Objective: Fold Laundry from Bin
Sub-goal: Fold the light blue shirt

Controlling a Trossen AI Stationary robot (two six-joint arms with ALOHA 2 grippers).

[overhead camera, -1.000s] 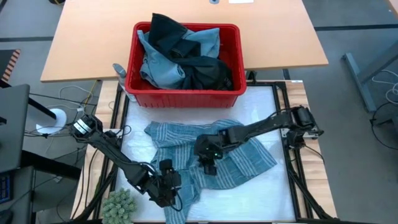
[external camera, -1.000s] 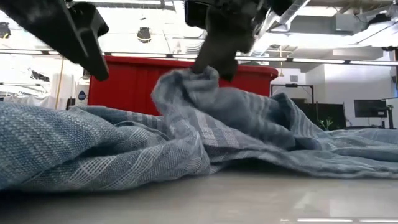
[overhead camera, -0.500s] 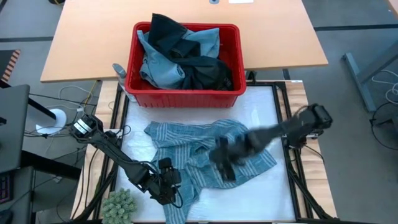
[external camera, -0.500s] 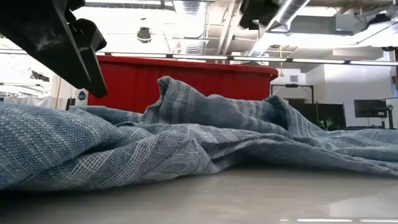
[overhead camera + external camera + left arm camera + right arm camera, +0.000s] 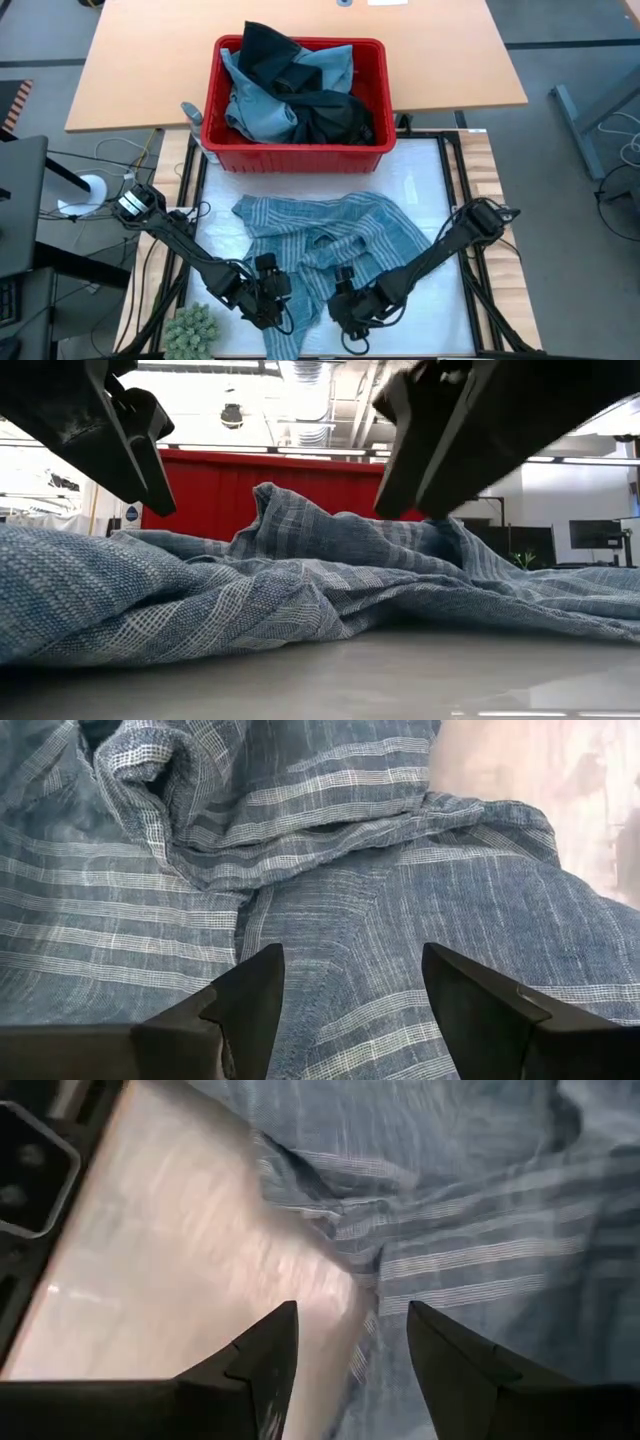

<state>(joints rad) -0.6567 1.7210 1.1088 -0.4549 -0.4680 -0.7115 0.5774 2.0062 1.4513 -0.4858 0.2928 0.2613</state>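
Right hand: my right hand point(image 5: 348, 312) hovers at six o'clock above the surface point(image 5: 425, 170), jaws apart and holding nothing, just off the cloth's near hem.
Left hand: my left hand point(image 5: 268, 298) is at seven o'clock over the near-left flap, jaws spread, nothing between them; its wrist view shows only stripes under the fingers point(image 5: 245, 1005).
Cloth: the striped cloth point(image 5: 330, 245) lies rumpled mid-surface, apart from the bin.
Bin: the red bin point(image 5: 210, 110) stands at twelve o'clock, holding pale blue and dark garments point(image 5: 295, 95).
Handling: I judge the cloth light, limp and loosely woven; it will drape and bunch, not slide as one piece. A ridge stands up in the middle in the low view.
Where to grip: I would pinch single-layer hem corners at the near edge, one per hand, not the bunched middle.
Around: a green spiky ball point(image 5: 190, 330) lies at eight o'clock, on the mat.
In the way: nothing blocks the hem; the folds hide which layer is on top.
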